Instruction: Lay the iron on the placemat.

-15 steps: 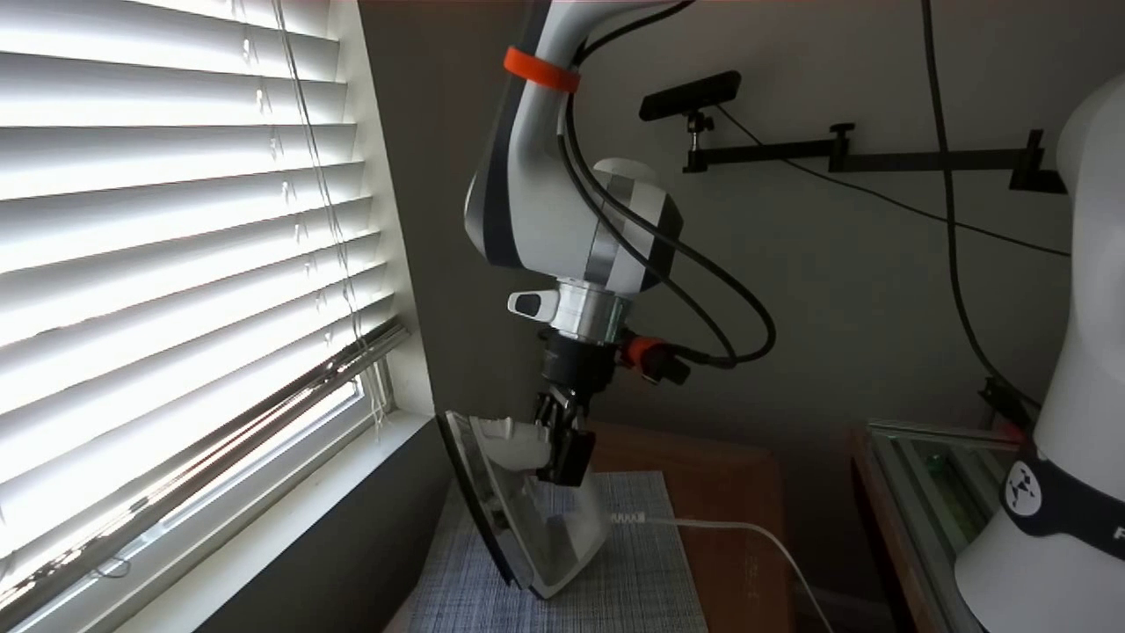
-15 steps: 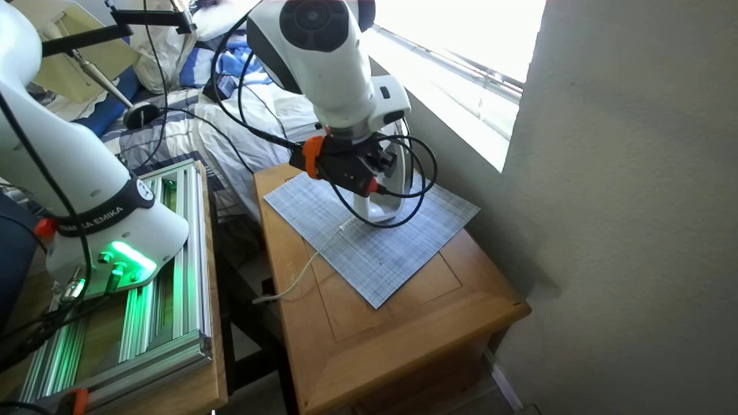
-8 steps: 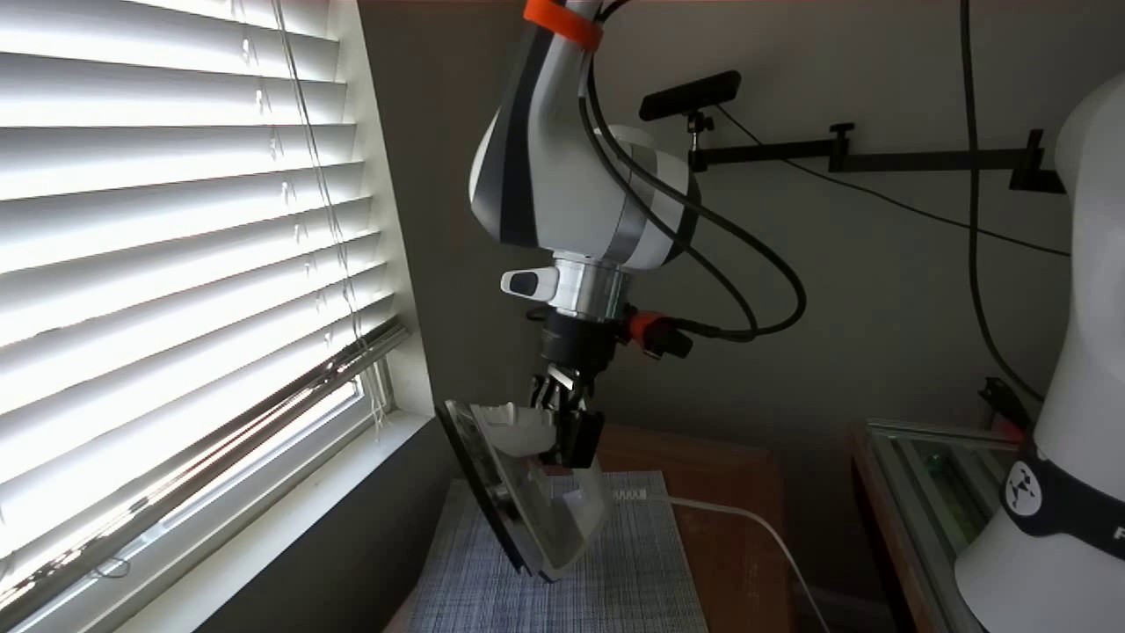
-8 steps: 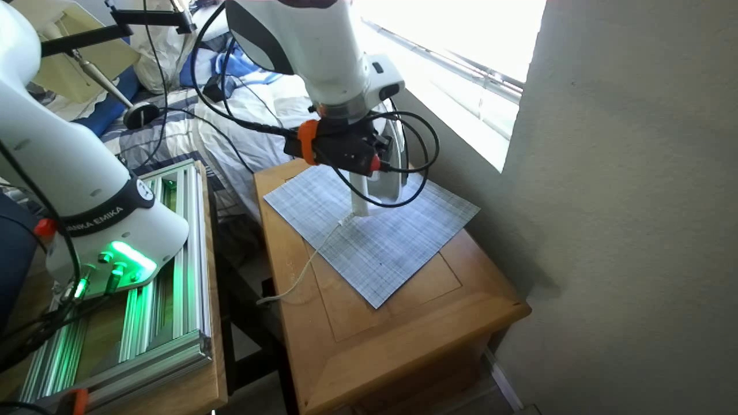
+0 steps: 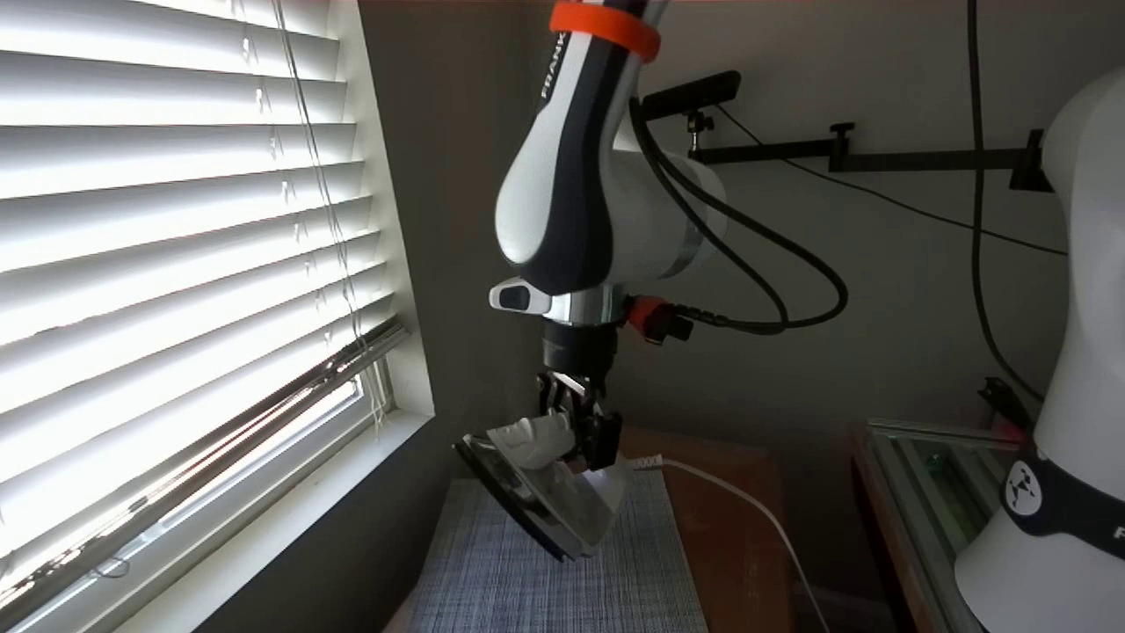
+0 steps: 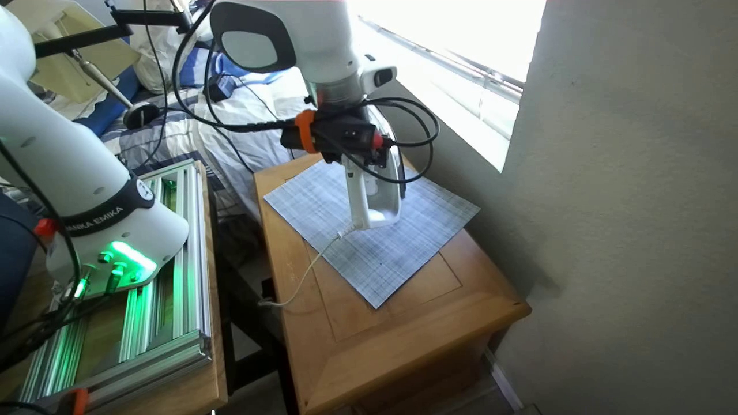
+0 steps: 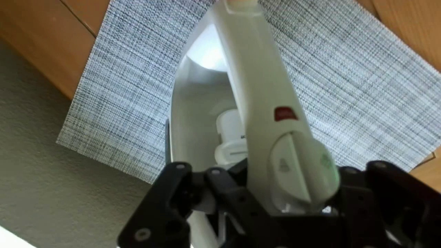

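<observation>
The white-grey iron (image 5: 549,492) hangs over the grey-blue placemat (image 5: 615,598), tilted, with its dark soleplate (image 5: 510,505) facing down and toward the window side. My gripper (image 5: 587,440) is shut on the front part of the iron's handle, by the dial, as the wrist view shows (image 7: 293,175). In an exterior view the iron (image 6: 358,202) is above the placemat (image 6: 380,265), with its heel toward the camera and its nose hidden behind the gripper and cables. The white cord (image 6: 305,274) runs from the heel off the table's edge. The iron seems to be off the mat.
The placemat lies on a brown wooden table (image 6: 403,357). A wall and a window sill (image 5: 299,527) stand close on the soleplate's side. The robot's base and its metal-framed stand (image 6: 190,259) are across a gap from the table. A bed (image 6: 259,127) is behind.
The iron has risen a little and shifted away from the window in an exterior view. Its soleplate has turned from steep to closer to level. The gripper has kept its hold; the arm above has swung.
</observation>
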Robot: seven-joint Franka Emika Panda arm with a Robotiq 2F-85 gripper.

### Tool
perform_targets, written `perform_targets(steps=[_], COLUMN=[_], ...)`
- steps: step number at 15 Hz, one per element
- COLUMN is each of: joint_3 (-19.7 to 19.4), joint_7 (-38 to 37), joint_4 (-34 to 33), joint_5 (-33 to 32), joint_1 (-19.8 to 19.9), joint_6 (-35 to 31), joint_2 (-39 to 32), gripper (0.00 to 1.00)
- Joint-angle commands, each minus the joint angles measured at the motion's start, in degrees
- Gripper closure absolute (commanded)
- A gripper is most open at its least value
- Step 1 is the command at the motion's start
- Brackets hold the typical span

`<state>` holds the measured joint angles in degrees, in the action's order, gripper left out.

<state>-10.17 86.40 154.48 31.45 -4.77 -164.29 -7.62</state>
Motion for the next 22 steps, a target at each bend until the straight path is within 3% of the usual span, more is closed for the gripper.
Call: perform_targets(steps=[1,6,8,12,13,14,18,22], joint_3=[-10.31,-29.35,-33.51,-37.43,-27.79,-25.66,-10.16,-1.44], joint_7=[-10.83,-24.5,-29.41,-33.91,-38.4,-39.27,-40.36,-37.82], joint_4=[0.87,-2.69,-3.86,-5.8,-6.62,-6.85,-6.07,-6.14], joint_5=[-15.66,-37.51,-45.52,-53.89,-60.43,-61.95,-62.85,-59.19], joint_1=[-10.27,-27.89,-31.63,-35.87,-25.44,-23.67,-8.95,-0.9], joint_6=[-3.26,4.76,9.24,16.0,17.79,19.15,21.53,22.64], joint_2=[-1.97,-3.02,-1.3,1.02,3.03,3.42,4.98,4.74], gripper=[0.98,0.98,0.98,0.98,0.98,0.98,0.98,0.98])
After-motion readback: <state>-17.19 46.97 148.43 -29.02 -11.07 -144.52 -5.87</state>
